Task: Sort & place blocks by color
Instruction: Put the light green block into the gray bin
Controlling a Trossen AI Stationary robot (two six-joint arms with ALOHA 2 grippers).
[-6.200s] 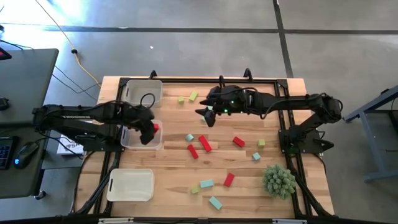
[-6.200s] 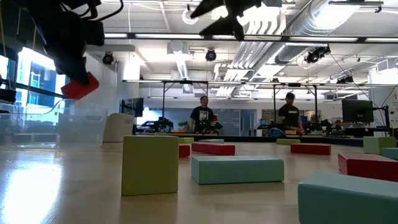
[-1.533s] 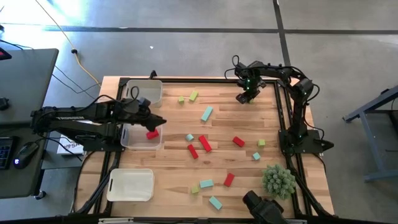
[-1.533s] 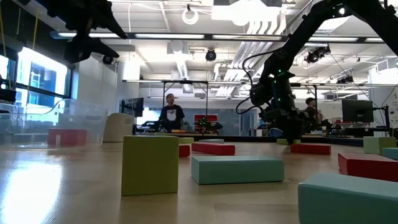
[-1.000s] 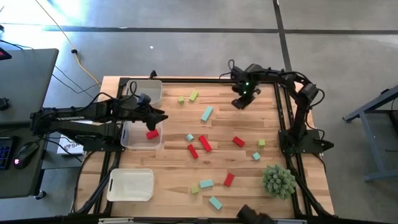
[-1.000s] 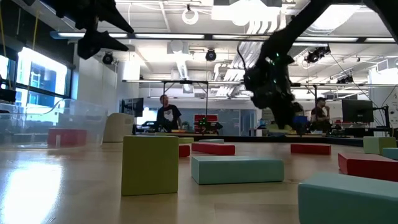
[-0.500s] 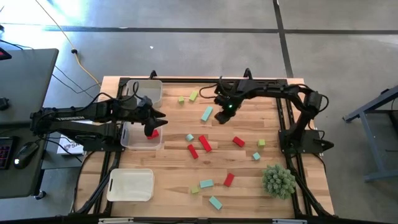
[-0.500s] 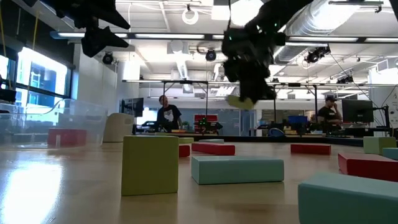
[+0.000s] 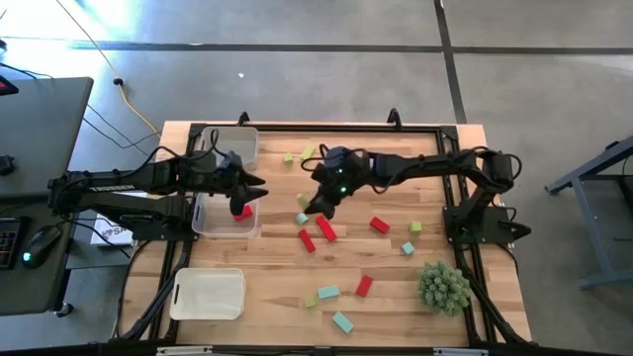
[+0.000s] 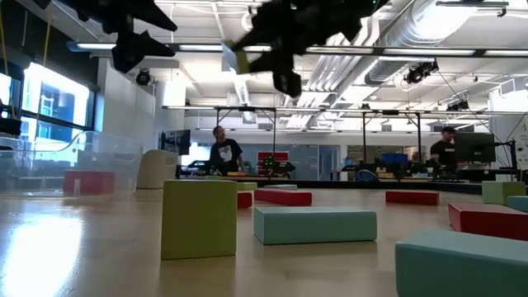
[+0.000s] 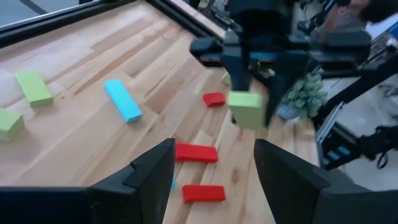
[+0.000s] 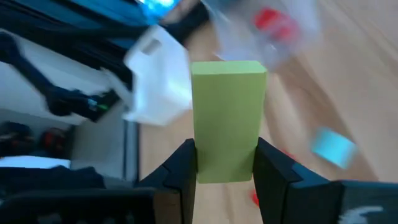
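Note:
My right gripper [image 9: 311, 205] hangs over the table's middle, shut on a yellow-green block [image 12: 228, 118], which also shows in the left wrist view [image 11: 245, 117]. My left gripper [image 9: 253, 188] stands open and holds nothing, above the middle clear bin [image 9: 206, 225], where one red block [image 9: 243, 212] lies on the floor. Red, teal and yellow-green blocks lie flat on the wood: two yellow-green ones [image 9: 308, 151] at the far side, red bars [image 9: 325, 228] in the middle, and a teal bar [image 11: 122, 99]. My right gripper pinches the yellow-green block by two opposite side faces [image 12: 198, 163] between its two fingers. Most of the block sticks out beyond the fingertips [image 12: 267, 163]. The fingers come from the table's right, slanting down. The block hangs clear of the table.
A clear bin [image 9: 233, 146] stands at the far left and a white one at the near left. A spiky green plant ball [image 9: 442, 287] sits at the near right. More blocks [image 9: 342, 321] lie near the front edge. People stand in the room beyond the table.
My right gripper has swung from the table's far right side toward the left and the middle, rising and turning about its wrist, with the yellow-green block kept between its fingers and clear of the table.

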